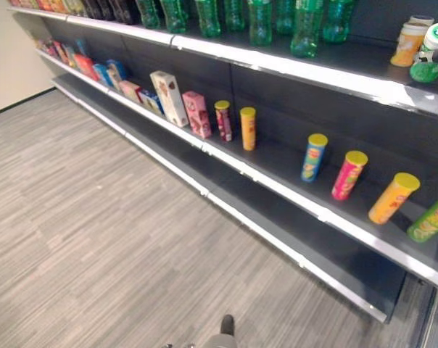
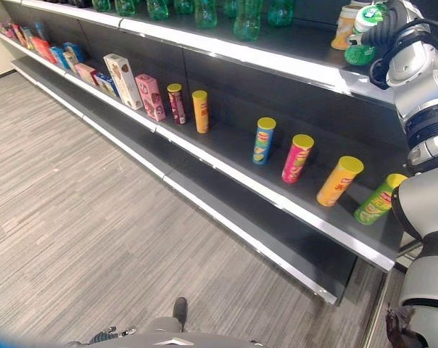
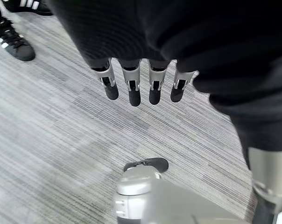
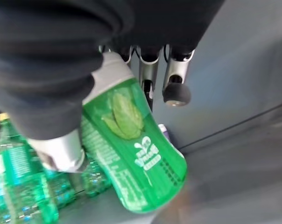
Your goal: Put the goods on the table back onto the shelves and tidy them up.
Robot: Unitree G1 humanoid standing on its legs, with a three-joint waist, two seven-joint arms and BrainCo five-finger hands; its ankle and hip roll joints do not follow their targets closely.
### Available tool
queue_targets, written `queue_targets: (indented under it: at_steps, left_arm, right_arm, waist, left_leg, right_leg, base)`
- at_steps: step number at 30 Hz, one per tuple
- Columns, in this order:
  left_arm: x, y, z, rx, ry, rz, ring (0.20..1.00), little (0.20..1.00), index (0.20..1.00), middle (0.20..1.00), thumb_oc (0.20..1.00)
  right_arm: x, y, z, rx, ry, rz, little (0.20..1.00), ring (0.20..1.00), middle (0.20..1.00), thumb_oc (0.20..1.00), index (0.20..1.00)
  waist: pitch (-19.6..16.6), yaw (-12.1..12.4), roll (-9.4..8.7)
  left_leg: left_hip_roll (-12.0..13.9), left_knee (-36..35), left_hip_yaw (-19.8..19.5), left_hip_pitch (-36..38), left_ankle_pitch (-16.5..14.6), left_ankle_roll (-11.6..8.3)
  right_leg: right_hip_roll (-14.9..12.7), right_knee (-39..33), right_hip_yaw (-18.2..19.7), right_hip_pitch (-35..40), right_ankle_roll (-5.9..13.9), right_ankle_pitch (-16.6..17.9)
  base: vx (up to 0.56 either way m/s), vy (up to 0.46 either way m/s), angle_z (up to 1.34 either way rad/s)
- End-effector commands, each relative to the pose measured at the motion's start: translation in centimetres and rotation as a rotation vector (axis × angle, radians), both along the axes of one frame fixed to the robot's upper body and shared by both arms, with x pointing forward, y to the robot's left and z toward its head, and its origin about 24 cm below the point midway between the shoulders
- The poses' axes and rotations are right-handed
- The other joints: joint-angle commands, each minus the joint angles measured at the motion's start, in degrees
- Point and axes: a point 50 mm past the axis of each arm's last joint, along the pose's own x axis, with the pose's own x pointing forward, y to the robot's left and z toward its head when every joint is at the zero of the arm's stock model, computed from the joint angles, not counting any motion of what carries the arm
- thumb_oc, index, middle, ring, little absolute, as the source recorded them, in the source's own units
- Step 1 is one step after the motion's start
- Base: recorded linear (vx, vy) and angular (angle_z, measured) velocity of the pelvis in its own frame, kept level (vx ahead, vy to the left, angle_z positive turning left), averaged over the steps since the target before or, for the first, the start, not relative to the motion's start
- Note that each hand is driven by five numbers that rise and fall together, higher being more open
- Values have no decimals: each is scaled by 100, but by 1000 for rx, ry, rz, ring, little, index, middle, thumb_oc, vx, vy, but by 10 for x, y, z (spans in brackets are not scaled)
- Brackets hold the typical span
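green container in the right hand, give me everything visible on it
The green container is a glossy plastic-looking cylinder, green body with a leaf graphic and a white band at one end. The right hand holds it tilted, fingers curled round it, above the top shelf, near the green bottles. Whether it touches the shelf is unclear.

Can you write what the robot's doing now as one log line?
right hand: holding green container at top shelf | left hand: idle, open

My two head eyes look down along the shelves [image 1: 277, 156], sharing them; my wrist cameras sit close, left facing floor [image 3: 47, 140], right facing the top shelf.
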Motion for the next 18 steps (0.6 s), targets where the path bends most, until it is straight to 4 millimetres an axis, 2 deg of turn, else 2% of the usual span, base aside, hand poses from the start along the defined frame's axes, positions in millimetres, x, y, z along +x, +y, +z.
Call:
queue_targets:
  at_steps: [1, 5, 12, 13, 14, 15, 16, 18]
  left_arm:
    - [15, 25, 9, 74, -32, -21, 1000, 1000, 1000, 1000, 1000]
    - [7, 26, 7, 82, -4, -24, 1000, 1000, 1000, 1000, 1000]
    - [9, 25, 8, 81, -10, -33, 1000, 1000, 1000, 1000, 1000]
    - [10, 25, 8, 82, -13, -32, 1000, 1000, 1000, 1000, 1000]
    - [12, 24, 8, 80, -19, -36, 1000, 1000, 1000, 1000, 1000]
    - [12, 24, 8, 80, -19, -36, 1000, 1000, 1000, 1000, 1000]
    - [11, 24, 8, 79, -16, -35, 1000, 1000, 1000, 1000, 1000]
    - [11, 24, 8, 80, -15, -41, 1000, 1000, 1000, 1000, 1000]
  right_arm:
    - [-13, 15, 58, -75, -169, 33, 200, 200, 200, 200, 200]
    - [-13, 17, 60, -88, -172, 30, 200, 200, 200, 200, 200]
    - [-11, 17, 57, -88, -163, 31, 200, 200, 200, 200, 200]
    - [-11, 19, 56, -88, -159, 34, 200, 200, 200, 200, 200]
    - [-10, 18, 54, -95, -153, 33, 200, 200, 200, 200, 200]
    - [-10, 18, 54, -94, -153, 33, 200, 200, 200, 200, 200]
    - [-8, 20, 51, -99, -138, 38, 200, 200, 200, 200, 200]
    - [-7, 21, 50, -106, -126, 39, 200, 200, 200, 200, 200]
  waist:
    - [100, 209, -479]
    - [88, 225, -434]
    - [109, 296, -422]
    - [101, 305, -442]
    - [119, 316, -406]
    - [119, 314, -407]
    - [106, 320, -430]
    - [111, 317, -430]
  left_leg:
    - [33, -78, 87, 546, -360, -348]
    - [-5, -127, 48, 574, -395, -352]
    - [-51, -164, 4, 522, -472, -352]
    - [-28, -169, -7, 574, -587, -402]
    - [-69, -169, -31, 505, -487, -350]
    - [-70, -169, -34, 504, -487, -350]
    - [-52, -170, -31, 569, -606, -400]
    - [-71, -170, -36, 569, -617, -393]
  right_leg:
    - [-361, 465, 418, -107, 2, -548]
    - [-394, 475, 317, -89, 20, -558]
    - [-435, 422, 208, -61, 55, -545]
    - [-419, 414, 262, 2, 56, -687]
    - [-460, 429, 149, -38, 63, -547]
    - [-460, 428, 147, -37, 64, -547]
    - [-438, 416, 211, 39, 67, -694]
    - [-451, 420, 208, 41, 72, -687]
  base:
    - [38, 3, 19]
    - [38, 18, 21]
    - [24, 3, 9]
    - [12, 14, 10]
    - [12, 14, 11]
    - [22, 15, 10]
    - [89, -47, 12]
    - [57, -9, 12]
